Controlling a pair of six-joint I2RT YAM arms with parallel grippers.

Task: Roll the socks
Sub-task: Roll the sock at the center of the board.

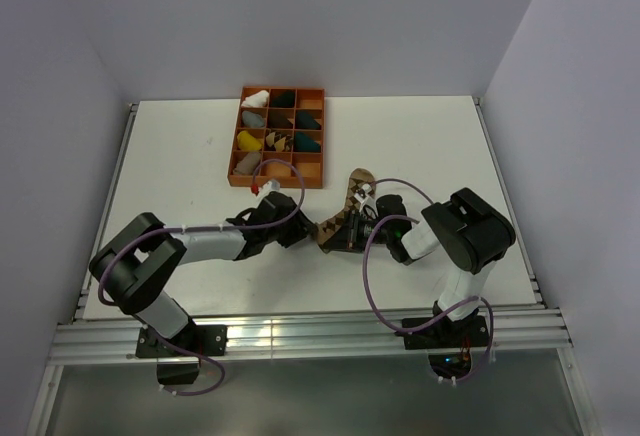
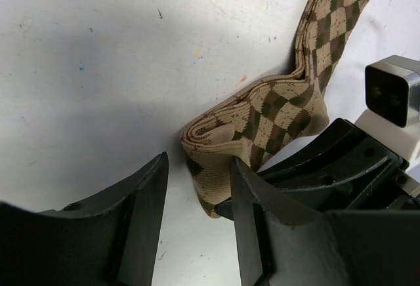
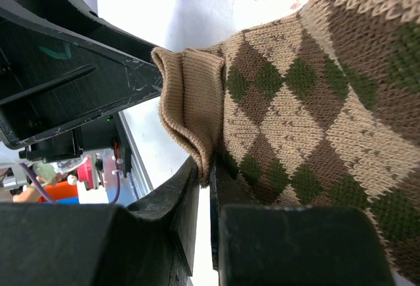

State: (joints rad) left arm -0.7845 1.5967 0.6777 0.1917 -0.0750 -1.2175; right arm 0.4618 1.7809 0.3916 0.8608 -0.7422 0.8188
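The socks (image 1: 345, 211) show as a tan-and-brown argyle strip lying on the white table between my two arms, one end folded over into layers. In the left wrist view the folded end (image 2: 259, 115) lies just ahead of my left gripper (image 2: 197, 197), which is open with part of the fold between its fingers; its right finger (image 2: 252, 220) is beside the fold. My right gripper (image 3: 210, 174) is shut on the plain tan ribbed edge of the argyle sock (image 3: 315, 102). From above, the left gripper (image 1: 300, 228) and right gripper (image 1: 345, 234) nearly meet. No plain tan sock can be told apart.
An orange divided tray (image 1: 324, 126) holding several rolled sock bundles stands at the back centre. Grey walls close in the table on three sides. A metal rail (image 1: 300, 336) runs along the near edge by the arm bases.
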